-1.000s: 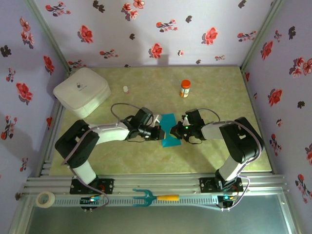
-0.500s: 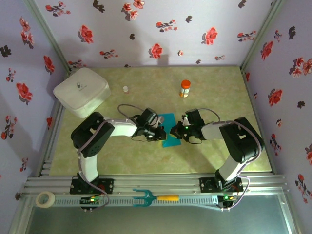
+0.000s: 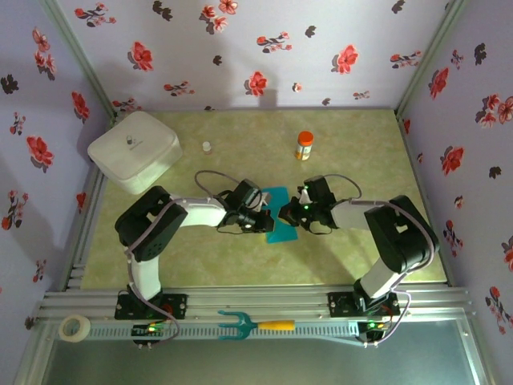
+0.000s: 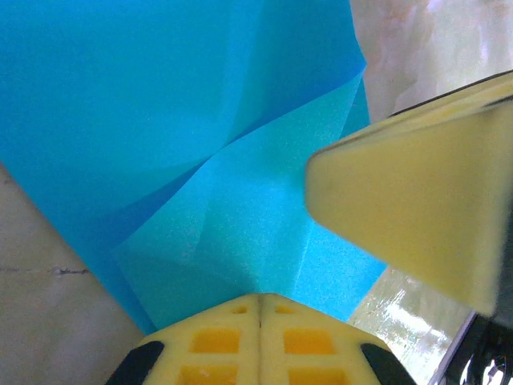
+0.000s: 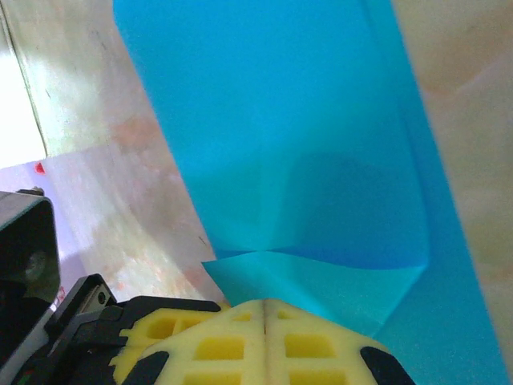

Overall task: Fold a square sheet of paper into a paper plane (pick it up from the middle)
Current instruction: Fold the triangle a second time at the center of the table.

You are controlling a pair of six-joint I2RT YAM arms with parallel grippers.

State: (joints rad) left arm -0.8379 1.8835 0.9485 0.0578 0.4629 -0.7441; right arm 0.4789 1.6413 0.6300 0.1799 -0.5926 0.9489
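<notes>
The teal-blue sheet of paper [image 3: 278, 228] lies partly folded on the table's middle, with creased flaps showing in both wrist views [image 4: 160, 120] [image 5: 280, 120]. My left gripper [image 3: 263, 218] is shut, its joined tips [image 4: 260, 298] pinching a folded flap at the sheet's left side. Facing it from the right, my right gripper [image 3: 291, 212] is shut too, tips [image 5: 264, 303] down on the fold's corner. A fold of the paper is pinched between each pair of fingers. The two grippers almost meet over the paper, and a right fingertip [image 4: 417, 200] looms in the left wrist view.
A white rounded box [image 3: 134, 150] stands at the back left. A small vial [image 3: 207, 147] and an orange bottle [image 3: 304, 145] stand behind the paper. On the front rail lie a teal pronged tool [image 3: 252, 325] and a tape roll [image 3: 75, 327].
My left arm has drawn in and its gripper has come down onto the paper. The right gripper has edged slightly toward the back. Less of the paper shows between them.
</notes>
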